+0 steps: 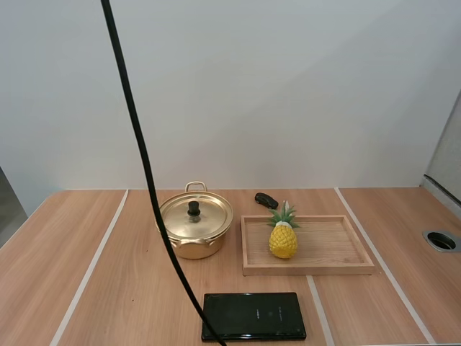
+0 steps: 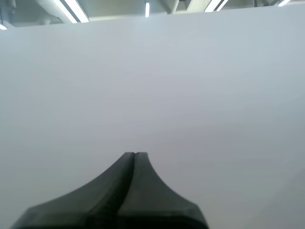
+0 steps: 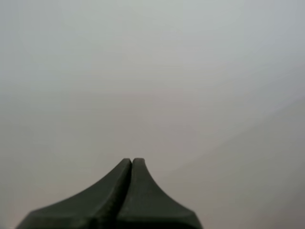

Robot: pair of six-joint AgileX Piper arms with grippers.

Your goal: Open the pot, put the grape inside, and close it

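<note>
Your left gripper [image 2: 135,155] is clenched on nothing, its two fingers pressed into one dark wedge, and your right gripper [image 3: 132,161] is the same. Judging by the wrist views, both point away from the table [image 1: 86,288], so you must bring them down and forward before anything else.

The pot [image 1: 194,234] stands a little left of the table's middle with its lid [image 1: 196,214] on and the black knob [image 1: 194,208] upright at the centre. It lies on your left arm's side, so that arm is probably the nearer one for the lid.

You have no grape here. A pineapple [image 1: 283,238] stands upright, crown up, in the left part of the wooden tray [image 1: 331,245], just beside the pot on its right. Its long axis is vertical, so a grasp across its body likely suits your right arm.

A small black object [image 1: 266,200] lies behind the tray, and a flat black slab [image 1: 253,316] lies nearest you.
</note>
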